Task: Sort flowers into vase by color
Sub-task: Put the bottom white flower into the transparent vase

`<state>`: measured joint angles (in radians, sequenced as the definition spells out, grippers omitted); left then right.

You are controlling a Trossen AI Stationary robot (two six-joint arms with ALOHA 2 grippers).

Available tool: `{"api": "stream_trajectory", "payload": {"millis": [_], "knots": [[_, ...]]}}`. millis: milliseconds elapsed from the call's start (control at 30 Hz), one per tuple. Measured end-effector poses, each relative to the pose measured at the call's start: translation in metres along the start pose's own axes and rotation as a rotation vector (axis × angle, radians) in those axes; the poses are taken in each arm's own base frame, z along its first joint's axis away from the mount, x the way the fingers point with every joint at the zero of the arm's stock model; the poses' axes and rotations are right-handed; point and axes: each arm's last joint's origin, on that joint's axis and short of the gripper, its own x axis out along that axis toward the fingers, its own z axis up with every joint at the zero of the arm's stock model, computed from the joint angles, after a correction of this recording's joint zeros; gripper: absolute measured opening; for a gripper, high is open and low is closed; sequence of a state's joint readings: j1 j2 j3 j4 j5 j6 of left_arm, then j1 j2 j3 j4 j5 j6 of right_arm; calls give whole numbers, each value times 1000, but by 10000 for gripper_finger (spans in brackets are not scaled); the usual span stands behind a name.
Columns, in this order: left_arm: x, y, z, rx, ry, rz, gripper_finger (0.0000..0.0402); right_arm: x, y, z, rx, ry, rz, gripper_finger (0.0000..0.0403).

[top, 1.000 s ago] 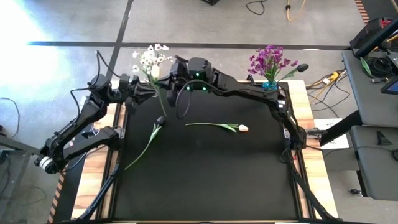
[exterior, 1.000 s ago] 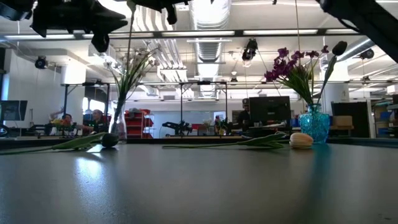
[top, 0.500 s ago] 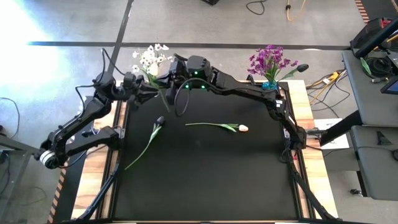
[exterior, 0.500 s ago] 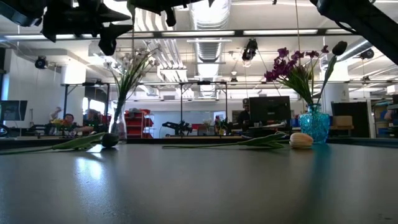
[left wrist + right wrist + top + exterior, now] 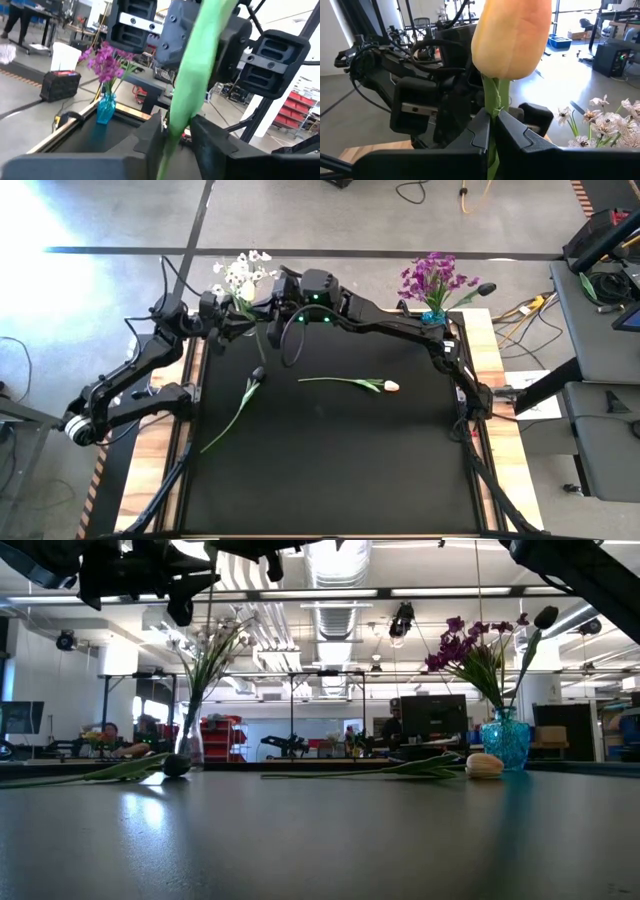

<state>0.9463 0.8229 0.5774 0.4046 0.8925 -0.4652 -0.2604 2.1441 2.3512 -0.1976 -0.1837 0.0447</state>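
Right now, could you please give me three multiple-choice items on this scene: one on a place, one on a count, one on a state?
1. Where does the blue vase stand?
A. table middle
B. back right corner
C. front left corner

2. How many tulips lie flat on the table?
A. none
B. four
C. two

3. The right gripper is:
A. shut on a tulip stem
B. open and empty
C. shut on a vase

Answers:
1 B: the blue vase is at the table corner.
2 C: the dark tulip and the cream tulip.
3 A: the right gripper pinches the held peach tulip.
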Motion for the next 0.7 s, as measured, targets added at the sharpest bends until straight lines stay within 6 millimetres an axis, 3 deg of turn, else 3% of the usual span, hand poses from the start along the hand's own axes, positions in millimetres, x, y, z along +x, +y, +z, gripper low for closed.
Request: {"api": "stream_trajectory", "payload": {"millis": [133, 300, 700], "knots": [[1, 0, 1, 30, -12, -2, 19, 0, -1, 1, 26, -4, -6, 13], [-1, -2, 4, 57, -38, 0, 6, -2, 0, 3, -10, -9, -4, 26], [-16, 8, 12, 124, -144, 257, 1, -15, 2, 10, -19, 67, -46, 180]]}}
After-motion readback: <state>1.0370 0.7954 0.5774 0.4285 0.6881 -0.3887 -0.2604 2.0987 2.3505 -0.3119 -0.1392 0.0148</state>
